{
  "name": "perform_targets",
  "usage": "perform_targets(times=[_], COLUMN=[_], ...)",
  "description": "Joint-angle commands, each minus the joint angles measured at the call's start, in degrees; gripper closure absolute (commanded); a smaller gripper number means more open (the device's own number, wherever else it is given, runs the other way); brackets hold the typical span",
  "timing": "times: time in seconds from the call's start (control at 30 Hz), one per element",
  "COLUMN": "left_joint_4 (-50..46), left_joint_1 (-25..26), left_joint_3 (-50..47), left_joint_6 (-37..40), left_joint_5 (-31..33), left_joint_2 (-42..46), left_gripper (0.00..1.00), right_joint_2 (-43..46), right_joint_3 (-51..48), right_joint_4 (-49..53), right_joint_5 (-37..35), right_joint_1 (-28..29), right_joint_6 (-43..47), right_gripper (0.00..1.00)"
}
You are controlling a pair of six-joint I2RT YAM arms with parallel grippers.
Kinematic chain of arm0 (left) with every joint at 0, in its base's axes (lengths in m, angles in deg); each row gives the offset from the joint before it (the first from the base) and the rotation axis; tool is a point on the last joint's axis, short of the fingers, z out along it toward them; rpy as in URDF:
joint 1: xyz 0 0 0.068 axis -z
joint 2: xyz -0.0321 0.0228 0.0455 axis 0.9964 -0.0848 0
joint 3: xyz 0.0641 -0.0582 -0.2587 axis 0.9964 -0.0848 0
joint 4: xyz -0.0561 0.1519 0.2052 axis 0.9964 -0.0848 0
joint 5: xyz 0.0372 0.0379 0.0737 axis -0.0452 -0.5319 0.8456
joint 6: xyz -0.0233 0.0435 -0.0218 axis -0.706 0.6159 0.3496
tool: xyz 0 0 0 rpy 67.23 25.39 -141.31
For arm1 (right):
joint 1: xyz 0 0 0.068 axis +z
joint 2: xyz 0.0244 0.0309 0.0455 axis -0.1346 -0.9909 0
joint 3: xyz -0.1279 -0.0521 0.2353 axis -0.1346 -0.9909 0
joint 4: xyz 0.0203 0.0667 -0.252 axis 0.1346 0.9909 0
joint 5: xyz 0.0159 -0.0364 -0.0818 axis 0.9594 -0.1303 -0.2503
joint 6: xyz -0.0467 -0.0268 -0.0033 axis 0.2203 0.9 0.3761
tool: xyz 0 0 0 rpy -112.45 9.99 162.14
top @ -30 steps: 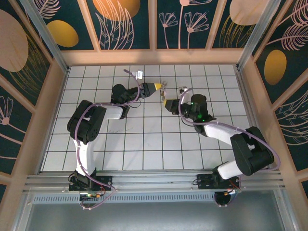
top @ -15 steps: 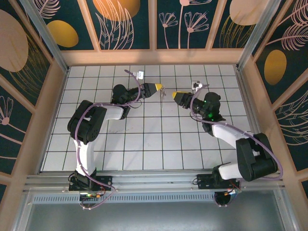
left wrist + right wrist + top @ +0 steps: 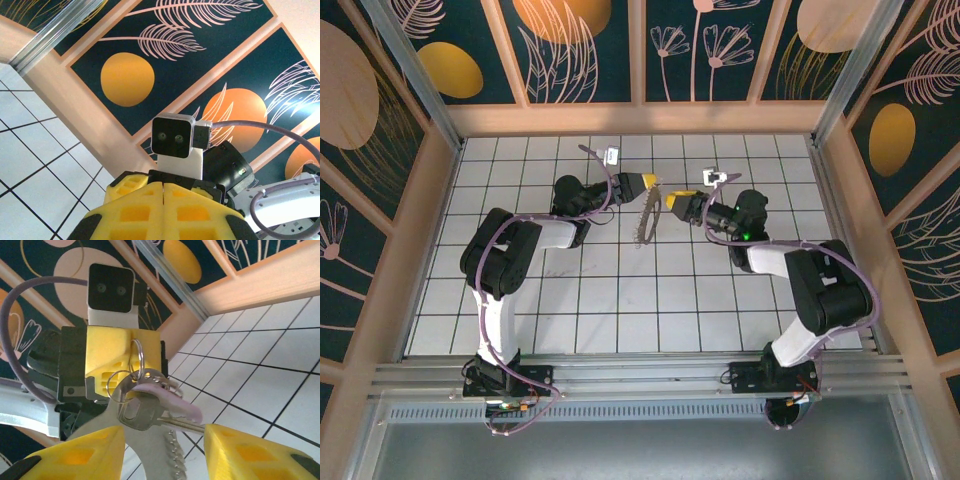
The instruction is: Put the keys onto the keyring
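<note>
Hanging near tiled floor's (image 3: 620, 310) far edge: keyring (image 3: 641, 222) clamped in closed left gripper (image 3: 653, 184); right gripper (image 3: 671, 203) open just short of keys (image 3: 165, 400); broad tiles nearward.

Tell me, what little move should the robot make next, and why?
Probably move the right gripper closer to the keys: its jaws stand open just short of the bunch, which hangs from the keyring pinched in the shut left gripper.
</note>
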Motion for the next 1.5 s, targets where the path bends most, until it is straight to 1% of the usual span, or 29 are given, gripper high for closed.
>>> perform_targets(times=[0.0,0.13,0.3,0.43,0.6,0.73,0.9,1.07,1.47], left_joint_4=[3.88,5.14,9.46,12.15,12.95,14.09,18.16,20.86,21.44], left_joint_1=[0.5,0.66,0.77,0.85,1.1,1.42,1.82,2.65,4.01], left_joint_3=[1.79,1.88,1.79,1.14,0.06,-0.78,-1.21,-0.98,-1.53], left_joint_6=[-0.47,-1.45,-5.16,-6.65,-5.69,-5.53,-7.75,-9.49,-8.9], left_joint_5=[-0.59,-0.76,-0.6,-0.5,-1.11,-1.79,-2.21,-2.34,-2.34], left_joint_2=[-0.64,-0.88,-1.31,-0.43,1.91,3.45,4.27,4.86,6.99], left_gripper=[1.0,1.0,1.0,1.0,1.0,1.0,1.0,1.0,1.0], right_joint_2=[-1.55,-3.11,-3.3,-0.87,4.24,8.71,10.47,9.24,3.01], right_joint_3=[2.48,3.72,4.48,2.67,-0.93,-2.84,-1.69,0.31,4.11], right_joint_4=[-9.31,-11.17,-12.52,-13.35,-14.46,-12.18,-8.13,-7.25,-9.31], right_joint_5=[4.99,6.83,8.78,8.93,7.6,6.11,8.31,10.22,13.75], right_joint_1=[0.34,0.57,0.3,-0.67,-1.95,-2.57,-2.65,-2.71,-1.45], right_joint_6=[-1.69,-2.17,-2.21,-1.97,-2.08,-0.01,2.94,4.3,3.38], right_gripper=[0.55,0.55,0.55,0.56,0.56,0.56,0.56,0.56,0.56])
